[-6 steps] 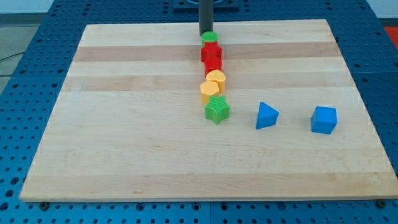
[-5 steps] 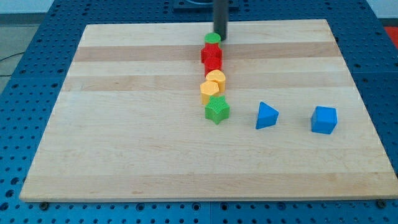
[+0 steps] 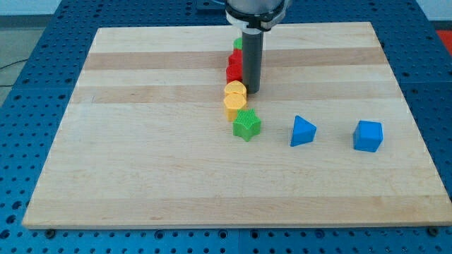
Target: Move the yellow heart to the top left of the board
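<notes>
My tip [image 3: 252, 92] stands at the right side of the upper yellow block [image 3: 235, 90], touching or nearly touching it. A second yellow block [image 3: 234, 105] sits just below the first; I cannot tell which of them is the heart. Above them in the column are two red blocks [image 3: 234, 66] and a green block [image 3: 238, 44], all partly hidden behind the rod. A green star [image 3: 246, 125] ends the column at the bottom.
A blue triangular block [image 3: 303, 130] and a blue cube [image 3: 368, 135] lie to the view's right of the green star. The wooden board [image 3: 141, 155] rests on a blue perforated table.
The tip moved from the board's top edge above the green block down the column's right side to the yellow blocks. The yellow and red blocks shifted slightly left.
</notes>
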You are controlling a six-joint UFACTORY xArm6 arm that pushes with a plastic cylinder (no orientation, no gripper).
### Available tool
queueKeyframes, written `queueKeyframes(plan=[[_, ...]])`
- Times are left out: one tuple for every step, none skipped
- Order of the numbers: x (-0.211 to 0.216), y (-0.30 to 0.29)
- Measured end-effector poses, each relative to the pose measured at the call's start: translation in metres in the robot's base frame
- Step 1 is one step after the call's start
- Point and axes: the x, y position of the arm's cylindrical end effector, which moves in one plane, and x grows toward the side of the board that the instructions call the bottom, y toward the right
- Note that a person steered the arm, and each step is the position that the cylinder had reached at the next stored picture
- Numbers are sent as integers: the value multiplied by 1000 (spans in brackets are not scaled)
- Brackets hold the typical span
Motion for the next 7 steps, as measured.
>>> queueKeyframes(plan=[[24, -38], [42, -13], [67, -61], [57, -138], [54, -95], [61, -50], [45, -23]])
